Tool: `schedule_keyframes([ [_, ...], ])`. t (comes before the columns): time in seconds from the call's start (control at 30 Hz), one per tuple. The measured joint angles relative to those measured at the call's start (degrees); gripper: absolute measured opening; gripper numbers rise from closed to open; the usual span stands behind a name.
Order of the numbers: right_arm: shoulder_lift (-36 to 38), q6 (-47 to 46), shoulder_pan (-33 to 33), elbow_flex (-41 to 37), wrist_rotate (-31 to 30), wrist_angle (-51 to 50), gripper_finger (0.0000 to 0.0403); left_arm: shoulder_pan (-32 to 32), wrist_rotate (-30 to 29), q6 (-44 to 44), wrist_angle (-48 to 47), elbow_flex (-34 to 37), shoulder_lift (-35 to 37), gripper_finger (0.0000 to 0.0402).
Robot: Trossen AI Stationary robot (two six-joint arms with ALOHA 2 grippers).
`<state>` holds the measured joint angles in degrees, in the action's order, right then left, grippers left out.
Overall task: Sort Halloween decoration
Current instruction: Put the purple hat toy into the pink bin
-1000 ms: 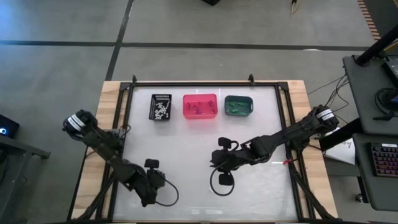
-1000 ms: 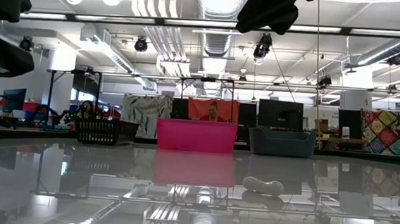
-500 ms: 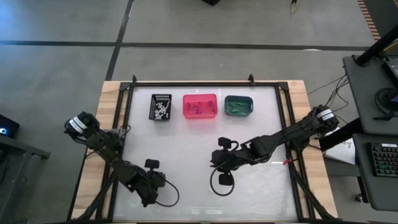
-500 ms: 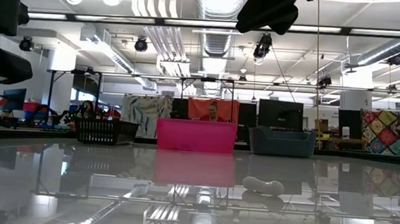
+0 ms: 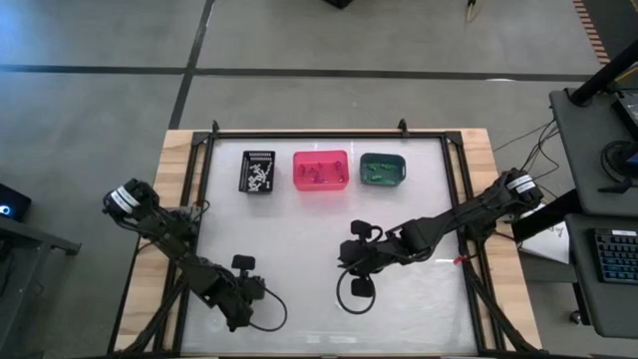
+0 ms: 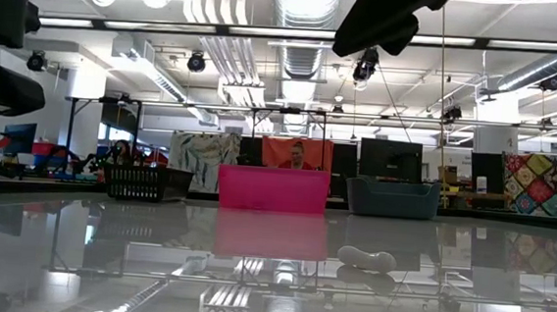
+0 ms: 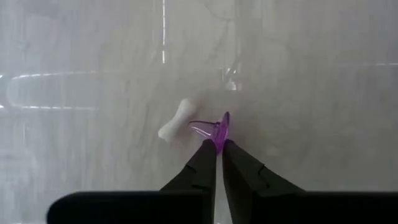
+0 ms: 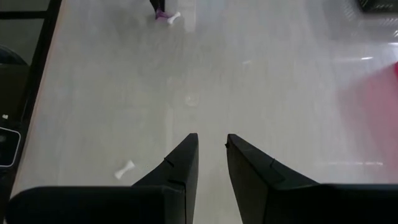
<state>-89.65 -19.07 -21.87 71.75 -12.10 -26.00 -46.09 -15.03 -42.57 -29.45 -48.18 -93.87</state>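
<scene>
No readable writing or brand shows on any surface. The left gripper [image 7: 219, 151] is closed on a tiny translucent purple trinket [image 7: 217, 128] with a thin spike, at the table's near left. Just beside it a small white bone-shaped trinket [image 7: 176, 120] lies on the white table [image 5: 299, 229]. The right gripper [image 8: 211, 152] hangs over the table's middle, its fingers slightly parted and holding nothing. Another white bone [image 8: 125, 168] lies near it. At the far edge stand a black bin [image 5: 257, 172] with white pieces, a pink bin [image 5: 320, 171] and a teal bin [image 5: 382, 169] with green pieces.
</scene>
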Motion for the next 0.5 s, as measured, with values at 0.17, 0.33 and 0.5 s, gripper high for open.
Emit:
schedule_keyframes([
  [0.17, -0.04, -0.70, 0.00, -0.31, 0.00, 0.00, 0.0077, 0.00, 0.71, 0.04, 0.00, -0.01, 0.88, 0.0001],
  [0.33, -0.03, -0.65, 0.00, -0.31, 0.00, 0.00, 0.0077, 0.00, 0.77, 0.13, 0.00, -0.02, 3.20, 0.0001],
  [0.5, -0.04, -0.61, 0.00, -0.31, 0.03, 0.00, 0.0077, 0.00, 0.26, 4.01, 0.01, -1.92, 6.21, 0.0000],
])
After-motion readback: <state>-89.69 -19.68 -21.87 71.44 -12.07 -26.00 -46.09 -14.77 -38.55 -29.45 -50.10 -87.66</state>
